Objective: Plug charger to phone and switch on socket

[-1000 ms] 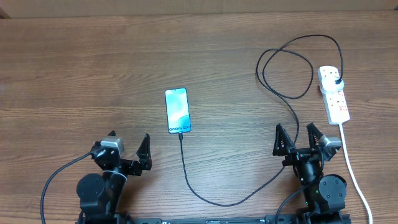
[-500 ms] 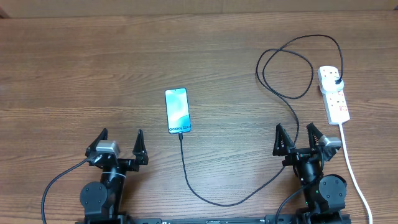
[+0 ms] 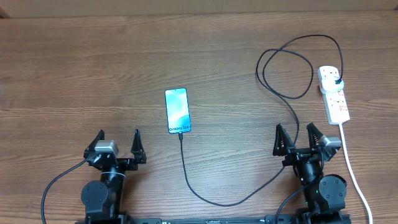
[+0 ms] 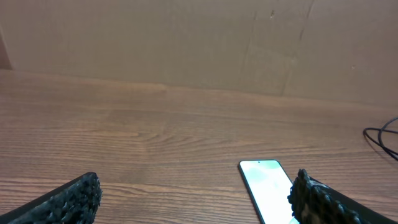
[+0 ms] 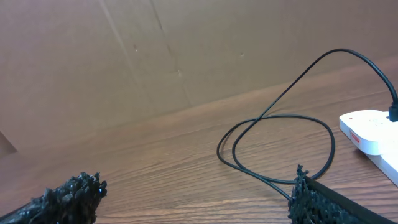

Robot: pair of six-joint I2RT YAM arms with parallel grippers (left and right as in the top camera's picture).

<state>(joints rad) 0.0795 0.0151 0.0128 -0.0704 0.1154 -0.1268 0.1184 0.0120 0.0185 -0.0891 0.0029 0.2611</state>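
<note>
Wood-grain table (image 3: 74,62) and cardboard wall (image 4: 186,43).
The wall stands upright beyond the fingers (image 4: 74,198), along the table's far edge.

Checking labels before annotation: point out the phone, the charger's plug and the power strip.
phone (image 3: 177,111), overhead view, middle of the lit screen.
charger plug (image 3: 336,81), overhead view, black body seated in the strip.
power strip (image 3: 337,107), overhead view, bare white casing toward its cord end.

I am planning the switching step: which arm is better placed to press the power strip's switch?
The right. The power strip lies close by, ahead and to the right of the open right gripper; the left gripper sits far across, beyond the phone.
</note>
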